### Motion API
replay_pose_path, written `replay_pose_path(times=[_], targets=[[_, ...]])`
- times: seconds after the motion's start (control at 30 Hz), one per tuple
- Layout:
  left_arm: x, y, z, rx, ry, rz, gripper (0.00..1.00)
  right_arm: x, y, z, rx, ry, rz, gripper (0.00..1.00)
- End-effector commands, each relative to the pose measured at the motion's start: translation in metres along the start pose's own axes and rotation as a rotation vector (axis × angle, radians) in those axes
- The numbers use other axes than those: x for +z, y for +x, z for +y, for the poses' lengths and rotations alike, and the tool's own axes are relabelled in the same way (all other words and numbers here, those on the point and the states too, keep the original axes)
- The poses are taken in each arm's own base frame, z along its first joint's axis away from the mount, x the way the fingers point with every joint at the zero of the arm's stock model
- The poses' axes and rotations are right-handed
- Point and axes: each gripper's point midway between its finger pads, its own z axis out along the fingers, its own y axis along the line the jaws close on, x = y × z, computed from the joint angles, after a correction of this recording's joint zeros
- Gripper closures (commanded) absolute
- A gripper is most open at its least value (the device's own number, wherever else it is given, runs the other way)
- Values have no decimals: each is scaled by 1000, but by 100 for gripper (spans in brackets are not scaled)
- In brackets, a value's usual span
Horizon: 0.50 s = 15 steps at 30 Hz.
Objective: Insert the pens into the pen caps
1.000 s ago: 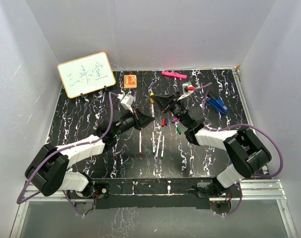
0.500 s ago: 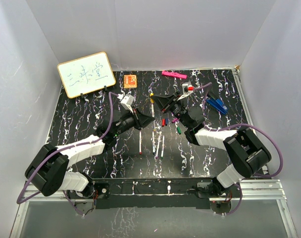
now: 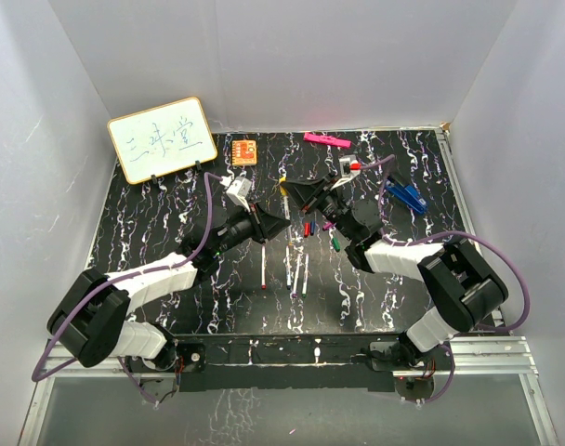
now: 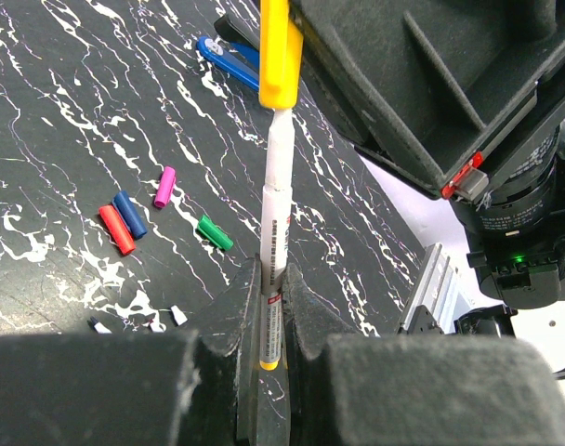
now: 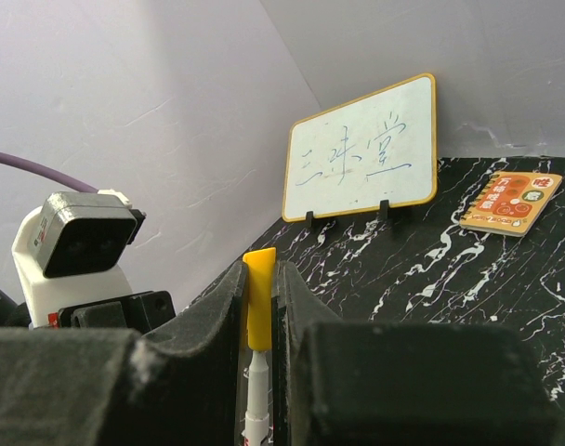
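Note:
My left gripper (image 4: 271,279) is shut on a white pen (image 4: 275,209) with a yellow end, held pointing away from the wrist. The pen's tip sits inside the mouth of the yellow cap (image 4: 280,56), and my right gripper (image 5: 258,269) is shut on that cap (image 5: 258,302). From above, the two grippers (image 3: 281,219) (image 3: 294,190) meet over the middle of the table. Red (image 4: 116,229), blue (image 4: 130,214), purple (image 4: 164,186) and green (image 4: 214,232) caps lie loose on the black table. Several more white pens (image 3: 295,268) lie near the front.
A whiteboard (image 3: 162,139) stands at the back left, with an orange notebook (image 3: 244,150) beside it. A pink marker (image 3: 324,140) lies at the back edge. A blue object (image 3: 408,197) sits to the right. White walls enclose the marbled table (image 3: 152,232).
My right gripper has edged slightly left with the yellow cap, towards the pen's tip. The left arm has hardly moved.

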Motion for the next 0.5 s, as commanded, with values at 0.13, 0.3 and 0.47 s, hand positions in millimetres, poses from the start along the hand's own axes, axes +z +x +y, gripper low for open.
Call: replay_pose_path(times=[0.13, 0.3, 0.47], targets=[[0, -19, -11, 26, 27, -67, 100, 3, -11, 17, -5, -60, -43, 100], [-4, -25, -10, 35, 12, -97, 100, 1, -7, 15, -9, -53, -26, 100], [-5, -31, -16, 39, 31, -122, 100, -1, 3, 13, -6, -52, 12, 100]])
